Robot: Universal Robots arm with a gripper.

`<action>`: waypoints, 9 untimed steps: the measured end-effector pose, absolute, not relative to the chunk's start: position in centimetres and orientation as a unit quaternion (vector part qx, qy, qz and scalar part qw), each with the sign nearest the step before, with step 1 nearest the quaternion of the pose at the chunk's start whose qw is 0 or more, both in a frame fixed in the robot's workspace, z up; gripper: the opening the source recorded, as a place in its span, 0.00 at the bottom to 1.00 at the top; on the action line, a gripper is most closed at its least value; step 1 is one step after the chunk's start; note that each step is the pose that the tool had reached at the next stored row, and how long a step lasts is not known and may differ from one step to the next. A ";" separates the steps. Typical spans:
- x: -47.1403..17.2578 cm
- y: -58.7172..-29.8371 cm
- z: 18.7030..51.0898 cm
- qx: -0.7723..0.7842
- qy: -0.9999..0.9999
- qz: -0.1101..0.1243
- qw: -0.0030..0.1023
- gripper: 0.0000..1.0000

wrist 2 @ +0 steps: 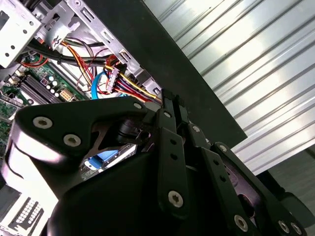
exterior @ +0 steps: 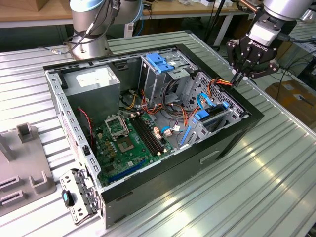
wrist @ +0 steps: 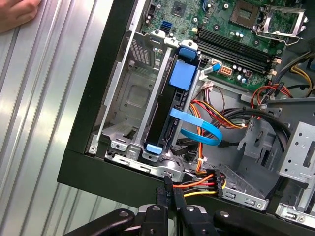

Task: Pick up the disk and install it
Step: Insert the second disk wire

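While the black three-finger claw (exterior: 240, 75) hangs clenched on the orange and yellow cables, the blue-framed dark rectangular disk (wrist: 173, 103) sits bayed just below: likely rigid, weighty, shock-sensitive; grip carrier edges.

One open computer case (exterior: 163, 182) is being counted on the worktop (exterior: 256, 197); one disk (wrist: 170, 105), one power supply box (exterior: 94, 81), several blue latch pieces (exterior: 161, 62), one gripper (exterior: 238, 79).

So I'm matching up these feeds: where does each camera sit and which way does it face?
Exterior view: off the arm, looking down on the open case, arm and gripper at its right.
First wrist view: above the drive bay, on the disk; shut fingertips.
Second wrist view: behind the gripper, along it.
All share the gripper and orange cables.
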State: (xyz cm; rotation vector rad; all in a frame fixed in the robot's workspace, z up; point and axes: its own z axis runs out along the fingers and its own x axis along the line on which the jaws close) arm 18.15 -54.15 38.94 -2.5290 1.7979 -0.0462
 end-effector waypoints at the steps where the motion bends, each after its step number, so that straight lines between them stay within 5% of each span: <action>1: 18.1 -54.2 38.9 -0.815 0.579 -0.015 0.019 0.17; 9: 18.1 -54.2 38.9 -0.814 0.581 -0.015 0.019 0.17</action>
